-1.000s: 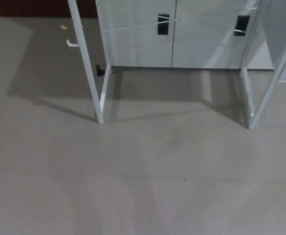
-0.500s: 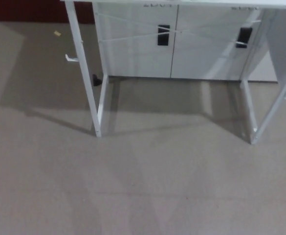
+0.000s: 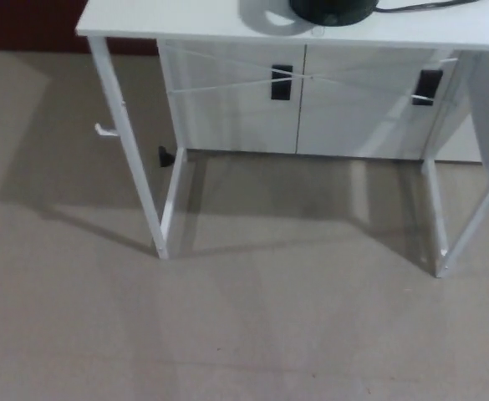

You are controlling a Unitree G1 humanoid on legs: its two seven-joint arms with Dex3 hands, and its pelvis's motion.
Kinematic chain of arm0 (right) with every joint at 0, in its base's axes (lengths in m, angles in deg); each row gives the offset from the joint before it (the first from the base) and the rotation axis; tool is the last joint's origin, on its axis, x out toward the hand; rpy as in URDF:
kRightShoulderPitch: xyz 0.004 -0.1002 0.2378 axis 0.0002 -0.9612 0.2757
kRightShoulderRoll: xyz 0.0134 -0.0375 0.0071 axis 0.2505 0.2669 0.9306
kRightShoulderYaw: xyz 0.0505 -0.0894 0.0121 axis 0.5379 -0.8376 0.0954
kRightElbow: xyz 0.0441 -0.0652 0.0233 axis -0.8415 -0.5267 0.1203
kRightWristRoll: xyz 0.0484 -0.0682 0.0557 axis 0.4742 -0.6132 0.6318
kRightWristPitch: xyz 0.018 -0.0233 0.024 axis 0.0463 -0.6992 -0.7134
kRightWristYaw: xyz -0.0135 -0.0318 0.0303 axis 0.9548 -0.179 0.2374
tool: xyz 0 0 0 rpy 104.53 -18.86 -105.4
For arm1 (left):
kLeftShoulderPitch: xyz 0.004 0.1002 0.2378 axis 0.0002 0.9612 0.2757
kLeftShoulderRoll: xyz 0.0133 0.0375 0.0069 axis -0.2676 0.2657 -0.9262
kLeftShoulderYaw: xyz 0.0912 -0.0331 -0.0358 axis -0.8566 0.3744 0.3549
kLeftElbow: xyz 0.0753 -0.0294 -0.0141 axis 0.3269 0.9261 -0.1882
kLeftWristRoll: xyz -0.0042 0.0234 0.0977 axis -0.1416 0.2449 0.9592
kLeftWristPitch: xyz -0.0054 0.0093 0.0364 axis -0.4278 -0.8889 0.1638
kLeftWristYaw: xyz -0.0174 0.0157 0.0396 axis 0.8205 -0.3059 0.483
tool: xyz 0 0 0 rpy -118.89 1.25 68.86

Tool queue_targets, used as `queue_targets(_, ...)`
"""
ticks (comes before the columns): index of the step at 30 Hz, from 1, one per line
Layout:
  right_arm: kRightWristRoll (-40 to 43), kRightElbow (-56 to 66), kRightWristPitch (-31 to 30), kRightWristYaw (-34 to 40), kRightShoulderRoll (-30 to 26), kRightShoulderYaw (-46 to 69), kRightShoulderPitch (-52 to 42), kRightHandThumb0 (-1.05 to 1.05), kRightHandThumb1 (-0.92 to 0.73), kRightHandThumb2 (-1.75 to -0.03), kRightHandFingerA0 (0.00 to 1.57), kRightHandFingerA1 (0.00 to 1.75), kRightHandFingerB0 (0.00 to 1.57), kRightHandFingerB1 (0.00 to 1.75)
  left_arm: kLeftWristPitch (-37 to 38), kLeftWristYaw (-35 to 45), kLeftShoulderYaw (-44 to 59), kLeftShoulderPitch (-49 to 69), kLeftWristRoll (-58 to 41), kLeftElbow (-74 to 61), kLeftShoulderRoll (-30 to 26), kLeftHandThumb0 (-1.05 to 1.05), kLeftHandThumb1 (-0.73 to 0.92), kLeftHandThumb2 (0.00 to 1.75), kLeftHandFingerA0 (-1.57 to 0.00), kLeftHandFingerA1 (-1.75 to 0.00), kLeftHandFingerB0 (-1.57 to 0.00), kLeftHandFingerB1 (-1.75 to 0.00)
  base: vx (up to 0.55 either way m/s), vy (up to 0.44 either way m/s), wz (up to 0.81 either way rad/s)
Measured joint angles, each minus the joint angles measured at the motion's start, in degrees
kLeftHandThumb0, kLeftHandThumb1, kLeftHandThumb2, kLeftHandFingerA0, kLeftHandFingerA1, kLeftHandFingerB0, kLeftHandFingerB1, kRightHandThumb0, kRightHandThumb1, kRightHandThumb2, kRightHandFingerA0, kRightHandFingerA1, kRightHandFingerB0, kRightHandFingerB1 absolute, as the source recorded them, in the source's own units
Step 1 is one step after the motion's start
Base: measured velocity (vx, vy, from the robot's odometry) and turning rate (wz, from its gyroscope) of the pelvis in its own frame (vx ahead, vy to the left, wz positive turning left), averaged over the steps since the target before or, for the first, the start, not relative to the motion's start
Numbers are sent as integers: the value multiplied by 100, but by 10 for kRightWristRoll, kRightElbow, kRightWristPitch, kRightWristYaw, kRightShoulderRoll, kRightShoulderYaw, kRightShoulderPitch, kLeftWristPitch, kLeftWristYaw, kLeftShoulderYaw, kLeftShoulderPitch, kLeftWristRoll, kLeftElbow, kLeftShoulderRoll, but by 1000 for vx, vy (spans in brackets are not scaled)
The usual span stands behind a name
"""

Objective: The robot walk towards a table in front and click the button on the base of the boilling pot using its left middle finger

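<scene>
A white table [image 3: 185, 21] stands ahead, its top showing along the upper edge of the head view. On it, at the top centre, sits the black round base of the boiling pot [image 3: 332, 10], cut off by the frame's edge. A black cord [image 3: 428, 5] runs from it to the right. The button on the base cannot be made out. Neither of my hands shows in this view.
White table legs [image 3: 131, 159] come down to the grey floor [image 3: 244, 334] at left and at right [image 3: 470, 225]. Behind the table is a white cabinet [image 3: 303, 100] with two black handles. A small black object [image 3: 166, 156] lies by the cabinet's left foot.
The whole picture has shifted downward, so the camera has tilted up or moved. The tabletop and the black pot base have come into view at the top.
</scene>
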Motion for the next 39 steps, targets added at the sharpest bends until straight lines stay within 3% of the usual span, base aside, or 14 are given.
queue_targets(4, 0, 0, -3, 0, 0, 0, 7, -44, -49, -78, 63, 62, 33, 50, 0, 1, 0, -7, 0, 4, 0, -35, 51, 65, -29, -41, -17, -35, 117, -60, -4)
queue_targets(5, 0, 0, -4, 0, 0, -1, 9, -45, -48, -79, 63, 63, 33, 50, 0, 1, 0, -8, 0, 4, 0, -30, 57, 57, -34, -37, -19, -30, 158, 42, -9)
queue_targets(6, 0, 0, -5, 0, 0, -1, 10, -42, -47, -77, 60, 63, 33, 50, 0, 1, 0, -9, 0, 4, 0, -36, 50, 65, -31, -42, -18, -36, 151, 44, -4)
queue_targets(12, 1, 5, -8, 0, 3, 2, 11, -45, -47, -78, 58, 62, 33, 50, 2, 7, 41, -7, -20, -5, 20, -31, 57, 58, -34, -36, -18, -29, 209, 174, -3)
queue_targets(14, 1, 6, -8, 0, 3, 2, 11, -44, -47, -78, 57, 62, 33, 50, 2, 7, 53, -6, -28, -10, 27, -40, 49, 67, -28, -41, -17, -36, 166, 20, 8)
queue_targets(16, 1, 8, -8, -1, 3, 3, 10, -44, -47, -78, 58, 62, 33, 50, 2, 1, 51, -5, -27, -13, 34, -39, 48, 66, -27, -41, -17, -36, 123, -50, 6)
queue_targets(17, 1, 9, -8, -3, 3, 3, 9, -45, -47, -79, 57, 61, 33, 50, 2, -2, 49, -4, -27, -14, 38, -29, 55, 57, -30, -36, -20, -30, 92, -69, 3)
queue_targets(22, -1, 16, -8, -4, -1, 2, 1, -44, -48, -78, 53, 58, 31, 48, 2, -20, 37, 2, -22, -24, 55, -31, 51, 62, -25, -39, -21, -35, 99, -166, 5)
queue_targets(23, -1, 17, -8, -4, -2, 2, 0, -37, -61, -58, 61, 49, 38, 38, 2, -26, 31, 4, -20, -26, 58, -31, 52, 62, -23, -38, -20, -34, 46, -271, 4)
queue_targets(25, -1, 18, -10, -4, -3, 2, -2, -36, -61, -57, 61, 49, 38, 39, 3, -35, 20, 8, -13, -28, 62, -31, 52, 62, -23, -38, -20, -34, 33, -404, 14)
queue_targets(26, -1, 18, -10, -5, -5, 1, -3, -45, -48, -78, 55, 59, 31, 48, 4, -39, 14, 9, -10, -30, 64, -31, 53, 62, -22, -37, -20, -33, 42, -459, 28)
queue_targets(39, 1, 26, -12, -12, -16, 1, -1, -44, -48, -78, 54, 60, 31, 49, 11, -69, -13, 14, 10, -32, 68, -32, 50, 62, -27, -39, -23, -36, 187, -79, -3)
